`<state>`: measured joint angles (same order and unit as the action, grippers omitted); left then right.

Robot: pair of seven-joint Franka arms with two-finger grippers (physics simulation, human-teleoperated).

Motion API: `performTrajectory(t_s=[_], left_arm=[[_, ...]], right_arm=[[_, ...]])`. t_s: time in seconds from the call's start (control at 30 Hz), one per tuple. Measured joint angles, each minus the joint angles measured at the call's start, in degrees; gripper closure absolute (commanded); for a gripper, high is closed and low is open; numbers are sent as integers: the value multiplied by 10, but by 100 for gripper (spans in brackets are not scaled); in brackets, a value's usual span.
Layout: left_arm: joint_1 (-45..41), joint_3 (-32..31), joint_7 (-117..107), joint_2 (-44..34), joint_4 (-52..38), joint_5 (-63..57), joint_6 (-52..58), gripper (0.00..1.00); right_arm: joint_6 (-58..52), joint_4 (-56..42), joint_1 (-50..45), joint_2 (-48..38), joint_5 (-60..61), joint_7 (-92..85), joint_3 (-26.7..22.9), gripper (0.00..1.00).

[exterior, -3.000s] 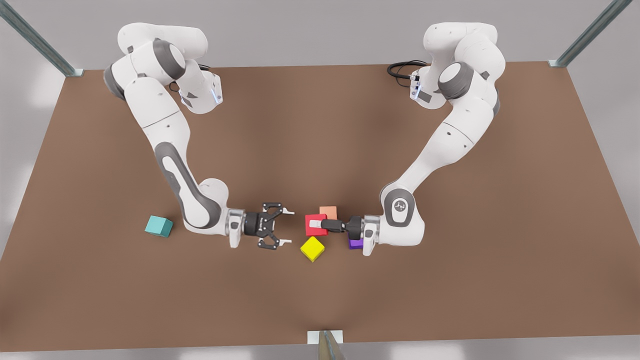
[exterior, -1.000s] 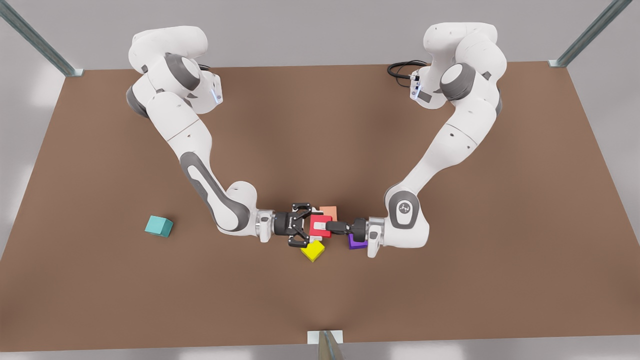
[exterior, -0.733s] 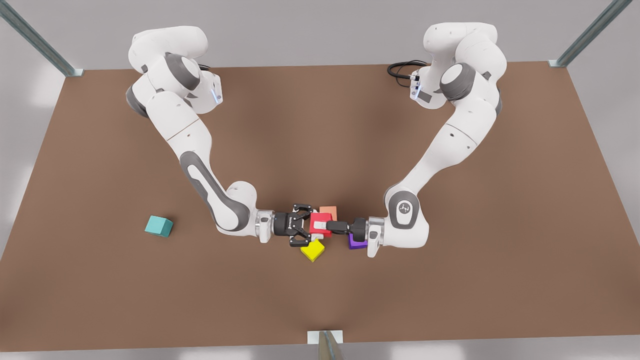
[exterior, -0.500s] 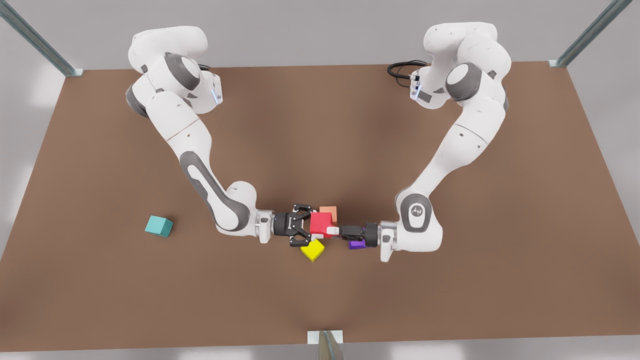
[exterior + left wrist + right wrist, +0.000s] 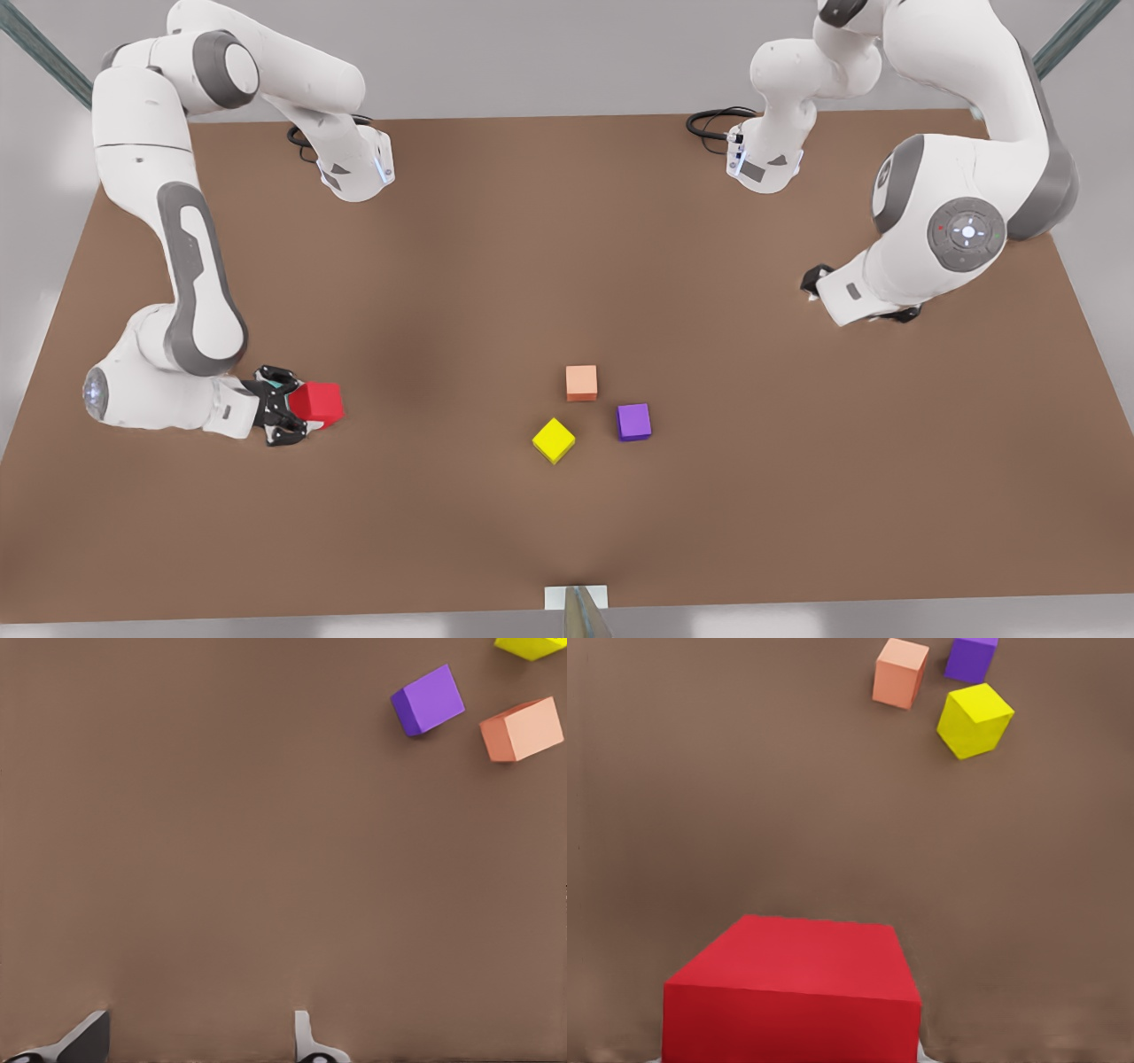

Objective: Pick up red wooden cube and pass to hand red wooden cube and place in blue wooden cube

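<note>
The red wooden cube (image 5: pixel 319 402) is at the front view's left, with the black skeletal right gripper (image 5: pixel 299 410) shut on it. In the right wrist view the red wooden cube (image 5: pixel 793 992) looms close. A sliver of the blue wooden cube (image 5: pixel 281 382) peeks out behind that gripper's fingers; the rest is hidden, so I cannot tell whether the red cube touches it. The left gripper (image 5: pixel 195 1041) is open and holds nothing above bare table. Its white hand (image 5: pixel 864 288) waits, raised, at the front view's right.
A salmon-orange cube (image 5: pixel 581 382), a yellow cube (image 5: pixel 554 439) and a purple cube (image 5: pixel 633 422) lie grouped at the table's middle front. Brown table (image 5: pixel 567 266) stretches bare between the arms. A black cable (image 5: pixel 713 120) lies at the back edge.
The left gripper let go of the red cube and drew back up to the front view's right. The right gripper carried the red cube from the middle to the teal cube's spot on the left.
</note>
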<state>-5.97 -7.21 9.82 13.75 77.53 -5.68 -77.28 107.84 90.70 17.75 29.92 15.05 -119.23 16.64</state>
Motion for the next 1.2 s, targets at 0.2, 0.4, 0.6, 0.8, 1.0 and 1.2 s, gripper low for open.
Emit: performTrajectory(t_s=[0.2, 0.4, 0.6, 0.8, 1.0, 1.2], left_arm=[[-21, -4, -30, 17, -56, 17, 40, 0], [-20, -6, -52, 20, -59, 31, 40, 0], [-16, -5, -68, 24, -63, 35, 23, 0], [34, -5, -80, 23, -73, 32, 7, 0], [53, -6, -88, 28, -69, 35, 19, 0], [86, -6, -94, 41, -67, 62, 28, 0]], right_arm=[[51, 127, 0, -63, -182, 152, -34, 42], [167, 228, 0, -90, -228, 263, -55, 41], [277, 269, 1, -88, -237, 341, -63, 41], [339, 279, 2, -78, -238, 394, -70, 41], [369, 285, -1, -75, -239, 433, -72, 0], [377, 285, -3, -77, -239, 463, -71, 0]])
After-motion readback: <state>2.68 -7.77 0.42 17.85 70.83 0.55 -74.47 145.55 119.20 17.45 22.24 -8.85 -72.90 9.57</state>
